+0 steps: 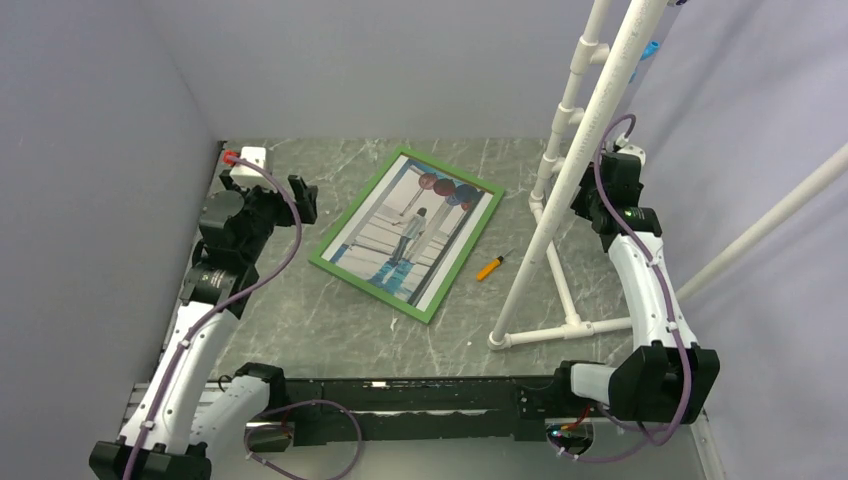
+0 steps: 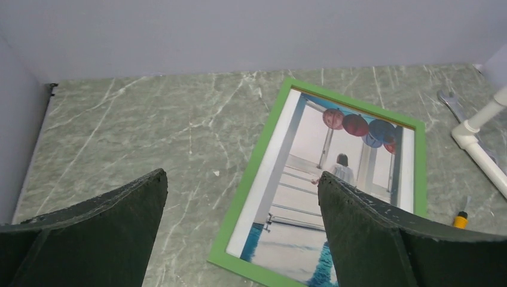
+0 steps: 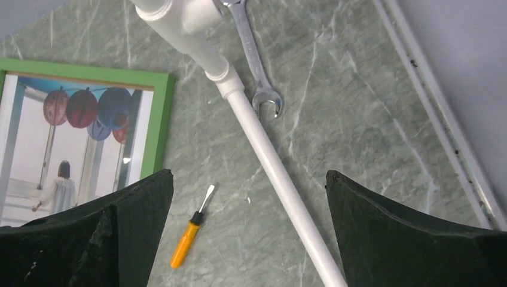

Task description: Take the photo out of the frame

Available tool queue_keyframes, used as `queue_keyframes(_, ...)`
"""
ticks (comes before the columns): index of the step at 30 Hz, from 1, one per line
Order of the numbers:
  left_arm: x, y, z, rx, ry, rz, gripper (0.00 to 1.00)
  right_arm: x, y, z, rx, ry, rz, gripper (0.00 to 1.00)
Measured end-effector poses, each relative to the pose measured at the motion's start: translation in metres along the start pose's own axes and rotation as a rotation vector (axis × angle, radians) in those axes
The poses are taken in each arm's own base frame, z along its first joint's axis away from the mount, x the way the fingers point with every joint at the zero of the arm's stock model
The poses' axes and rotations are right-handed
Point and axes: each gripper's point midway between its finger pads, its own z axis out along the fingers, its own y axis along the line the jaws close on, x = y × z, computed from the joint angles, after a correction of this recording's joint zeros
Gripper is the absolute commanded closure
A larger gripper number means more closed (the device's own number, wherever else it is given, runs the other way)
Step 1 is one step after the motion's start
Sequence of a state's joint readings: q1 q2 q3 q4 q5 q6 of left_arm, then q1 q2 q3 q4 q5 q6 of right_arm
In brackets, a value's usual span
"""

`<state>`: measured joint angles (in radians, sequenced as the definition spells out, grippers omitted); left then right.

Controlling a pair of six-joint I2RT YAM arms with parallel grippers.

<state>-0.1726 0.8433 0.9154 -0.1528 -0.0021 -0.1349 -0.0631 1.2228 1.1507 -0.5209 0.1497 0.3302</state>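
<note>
On veined marble table (image 1: 300, 320): rectangular photo (image 1: 410, 235) in thin green frame (image 1: 370, 292); left gripper (image 2: 242, 175), right gripper (image 3: 249, 173) gaping empty, 9 and 3 o'clock.

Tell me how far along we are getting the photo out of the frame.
Done: nothing; the photo sits inside the green frame, face up on the table. In hand: nothing; the left end effector and right end effector hang open and empty. Left: the whole job, probably turning the frame over first.
</note>
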Motion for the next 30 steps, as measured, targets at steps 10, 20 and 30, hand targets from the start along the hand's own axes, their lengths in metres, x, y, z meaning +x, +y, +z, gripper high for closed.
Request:
queue_keyframes(10,0.026,-0.036,0.012,0.125,0.091,0.009,0.01,0.053,0.032,0.031,-0.178,0.207,0.042,0.0)
queue_keyframes(20,0.055,-0.08,0.02,0.26,0.214,0.03,0.01,0.122,0.082,0.048,-0.425,0.451,0.142,0.01)
queue_keyframes(30,0.106,-0.146,0.018,0.448,0.397,0.075,0.01,0.171,0.138,0.066,-0.517,0.563,0.241,0.26)
